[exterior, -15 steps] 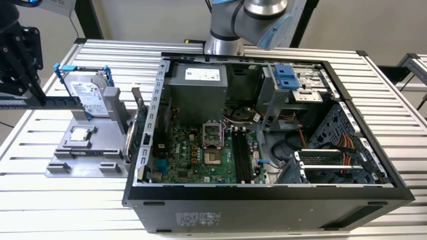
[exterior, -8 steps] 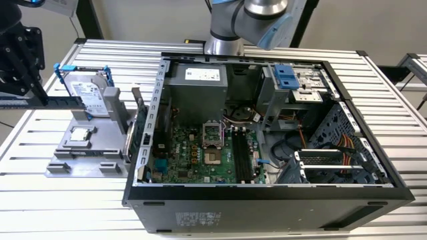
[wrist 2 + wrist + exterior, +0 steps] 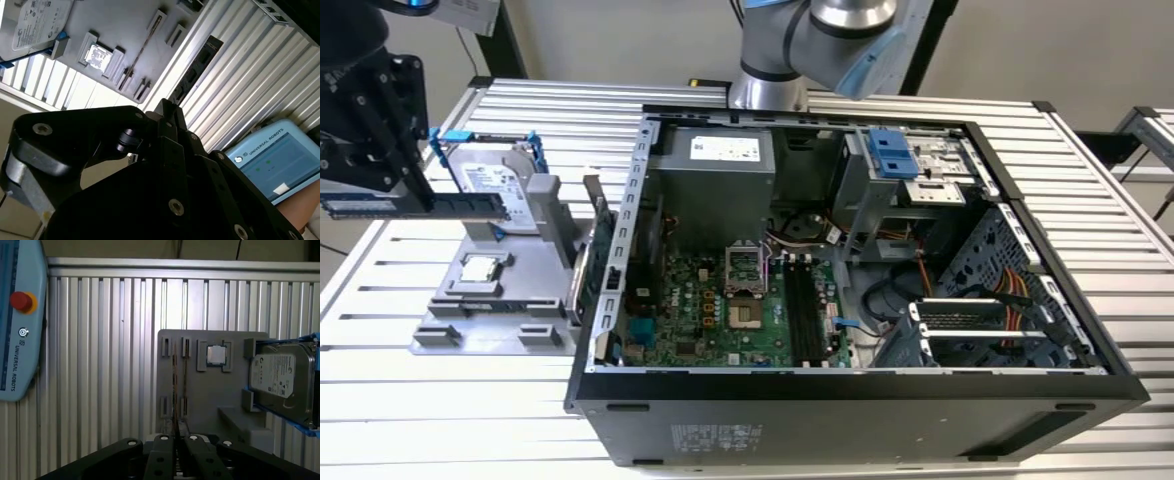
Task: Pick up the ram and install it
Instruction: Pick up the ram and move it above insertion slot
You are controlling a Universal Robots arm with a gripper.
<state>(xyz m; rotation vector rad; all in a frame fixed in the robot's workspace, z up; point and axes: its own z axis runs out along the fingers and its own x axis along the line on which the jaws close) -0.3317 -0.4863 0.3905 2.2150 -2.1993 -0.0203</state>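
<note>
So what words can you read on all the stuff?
Hard drive label: print too small to read.
Power supply sticker: too small to read.
Computer case sticker: too small to read.
Pendant: a maker's name, left unquoted.
The ram: nothing readable.

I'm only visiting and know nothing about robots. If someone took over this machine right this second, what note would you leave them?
Gripper: jaws shut on the ram, which is held level in the air above the grey parts holder, at the exterior view's left.
Hard drive and processor chip: on the holder.
Done: ram picked up.
Left: installing it. It is not in the open computer case, and the long memory slots lie toward the exterior view's right.
</note>
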